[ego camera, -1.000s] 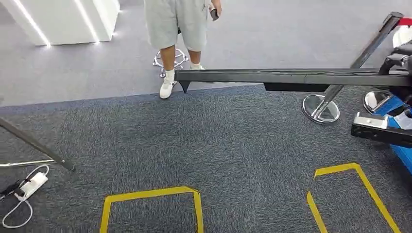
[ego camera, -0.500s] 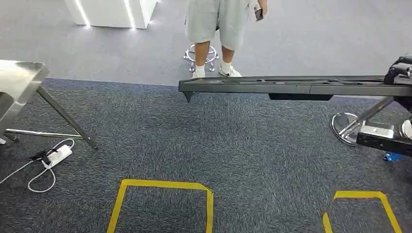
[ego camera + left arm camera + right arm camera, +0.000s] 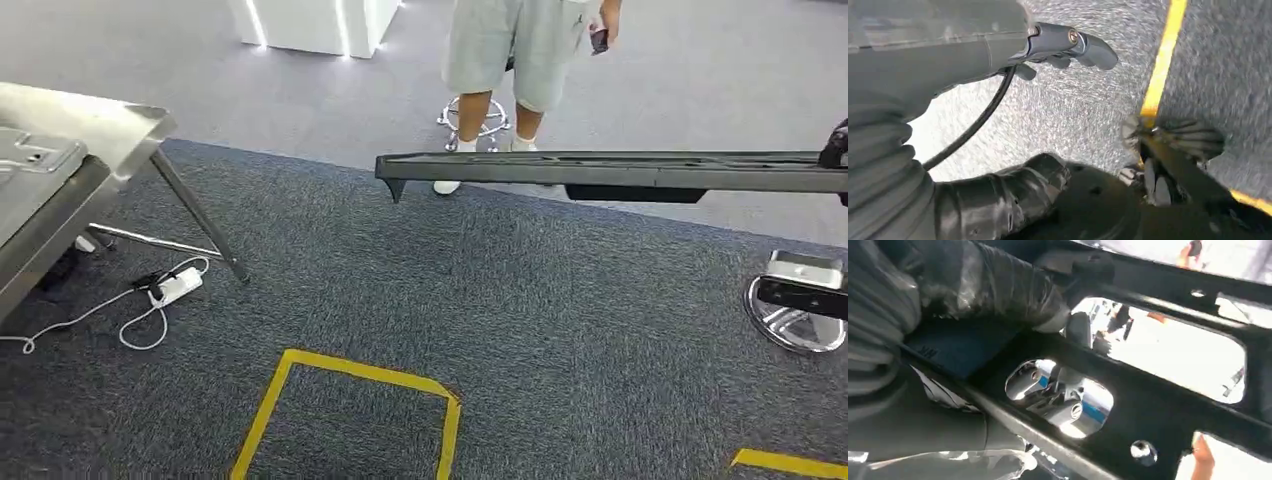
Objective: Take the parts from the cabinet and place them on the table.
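The long black part [image 3: 610, 172] stretched level across the head view, well above the carpet [image 3: 480, 300], its free end pointing toward the steel counter [image 3: 90, 125] at the left and its other end running off the right edge, where a dark bit of the right robot hand [image 3: 835, 150] sat on it. A person [image 3: 520, 50] in grey shorts stood behind it near a stool. A white power strip [image 3: 178, 286] with its cable lay on the carpet beside the counter leg, and yellow tape [image 3: 350, 372] marked a square on the floor.

In the left wrist view, the left robot hand [image 3: 1068, 45] hung over the carpet holding nothing, its fingers loosely apart.

In the right wrist view, the right robot hand [image 3: 998, 290] was wrapped around the black part [image 3: 1168, 405], a frame with openings and holes.
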